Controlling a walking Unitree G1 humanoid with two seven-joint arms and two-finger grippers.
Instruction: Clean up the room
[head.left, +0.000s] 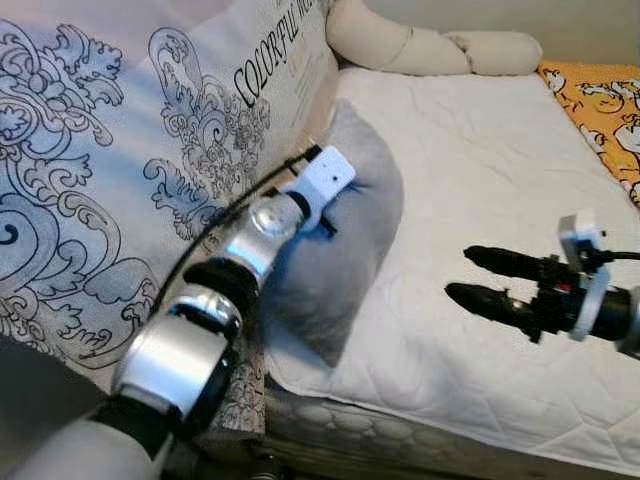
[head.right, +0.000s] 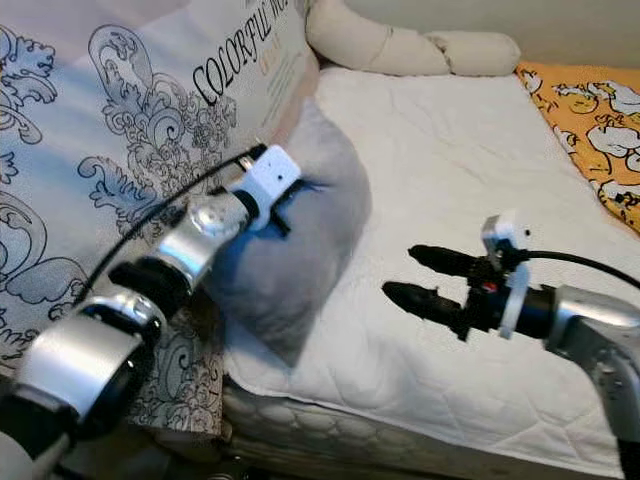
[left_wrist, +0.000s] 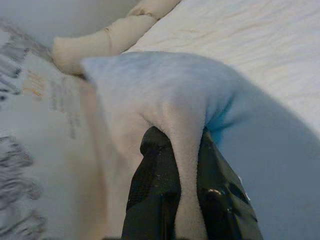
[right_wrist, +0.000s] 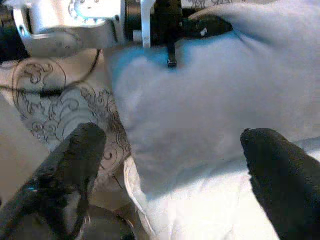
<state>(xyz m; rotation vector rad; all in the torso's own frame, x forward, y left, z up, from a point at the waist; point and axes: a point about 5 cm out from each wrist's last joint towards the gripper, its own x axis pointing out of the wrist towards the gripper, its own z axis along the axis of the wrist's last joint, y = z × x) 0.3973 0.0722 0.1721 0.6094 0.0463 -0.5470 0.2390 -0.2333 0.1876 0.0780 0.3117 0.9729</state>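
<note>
Grey cushion (head.left: 335, 240), soft and plain, of a smooth fleece-like cloth with a rounded, plump body and one pointed lower corner, lies at the edge of the white quilted mattress (head.left: 470, 200). It lies just within the mattress's near edge, and its back presses against the large cream pillow printed with grey scroll patterns and black lettering (head.left: 130, 150), which stands upright just beside the mattress. The cushion's upper face looks pale grey in the light and turns bluish in the shade below the arm.

The left gripper (left_wrist: 182, 175) is clamped on a fold of the grey cushion: in the left wrist view a ridge of the cloth is pinched between its two black fingers (left_wrist: 152, 185), which squeeze it from both sides. From the head views the silver left arm (head.left: 215, 300) reaches along the patterned pillow to the cushion's upper part, its white wrist block touching the cloth.

The right gripper (head.left: 470, 275) hovers over the mattress, near the cushion but apart from it, with its black fingers (head.right: 420, 298) spread and nothing between them. In the right wrist view the fingers frame the cushion's lower part.

At the far end of the mattress lies a long cream bolster with tied segments (head.left: 430, 45). At the mattress's far right edge lies an orange cloth with white cartoon figures (head.left: 600, 105).
</note>
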